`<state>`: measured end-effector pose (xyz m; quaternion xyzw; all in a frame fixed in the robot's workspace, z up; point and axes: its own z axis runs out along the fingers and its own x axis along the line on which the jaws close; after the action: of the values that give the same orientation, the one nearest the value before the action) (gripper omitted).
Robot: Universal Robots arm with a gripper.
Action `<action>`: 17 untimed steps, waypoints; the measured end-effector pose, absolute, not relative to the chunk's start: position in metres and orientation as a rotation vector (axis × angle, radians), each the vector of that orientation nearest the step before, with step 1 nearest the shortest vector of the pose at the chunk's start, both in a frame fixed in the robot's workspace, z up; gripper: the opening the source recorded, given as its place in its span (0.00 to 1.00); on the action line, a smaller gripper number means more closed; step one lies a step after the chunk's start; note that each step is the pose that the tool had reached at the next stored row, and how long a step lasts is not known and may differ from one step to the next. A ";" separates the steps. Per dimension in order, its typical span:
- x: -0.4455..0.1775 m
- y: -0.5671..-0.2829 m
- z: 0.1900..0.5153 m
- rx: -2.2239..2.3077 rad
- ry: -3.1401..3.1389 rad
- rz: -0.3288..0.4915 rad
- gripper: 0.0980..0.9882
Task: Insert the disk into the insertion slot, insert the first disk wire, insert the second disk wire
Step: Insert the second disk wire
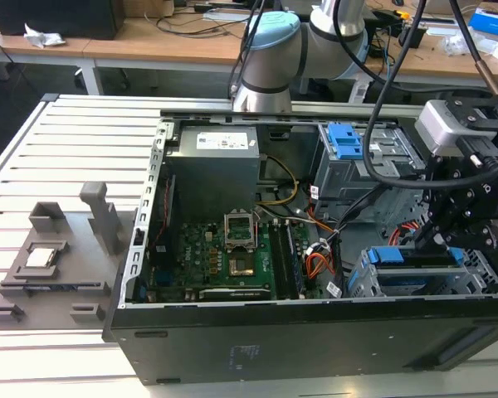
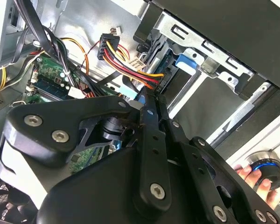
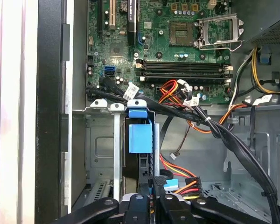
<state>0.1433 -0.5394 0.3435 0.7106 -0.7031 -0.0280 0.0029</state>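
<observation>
The disk (image 1: pixel 402 255) lies inside the insertion slot (image 1: pixel 363 286), the low perforated cage at the front of the exterior view's right. Its blue frame (image 3: pixel 140 137) shows between the cage rails (image 3: pixel 115 149). My gripper (image 1: pixel 430 239) hangs just behind the cage at the disk's rear end. In both wrist views the fingers (image 2: pixel 149 109) stand pressed together on a light-blue wire plug (image 3: pixel 171 183) at the disk's back edge. A black plug with red, yellow and orange wires (image 2: pixel 130 65) hangs loose near it, off the disk. The disk's blue tab (image 2: pixel 186 60) peeks out of the cage (image 2: pixel 214 58).
Black cable bundles (image 3: pixel 214 128) cross the case above the cage. A taller grey bay with a blue latch (image 1: pixel 346 143) stands behind it. The motherboard (image 1: pixel 224 257) and power supply (image 1: pixel 216 166) lie to the exterior view's left. A person's hand (image 2: pixel 252 176) rests outside the case.
</observation>
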 end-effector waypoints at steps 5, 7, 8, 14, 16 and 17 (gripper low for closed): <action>0.143 -0.539 0.341 2.228 -2.205 -0.088 0.06; 0.143 -0.539 0.341 2.228 -2.205 -0.088 0.06; 0.143 -0.539 0.341 2.228 -2.205 -0.088 0.06; 0.143 -0.539 0.345 2.225 -2.202 -0.082 0.06; 0.143 -0.539 0.345 2.225 -2.202 -0.082 0.06; 0.143 -0.539 0.344 2.225 -2.202 -0.081 0.06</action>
<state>0.1432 -0.5395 0.3443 0.7105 -0.7032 -0.0259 0.0050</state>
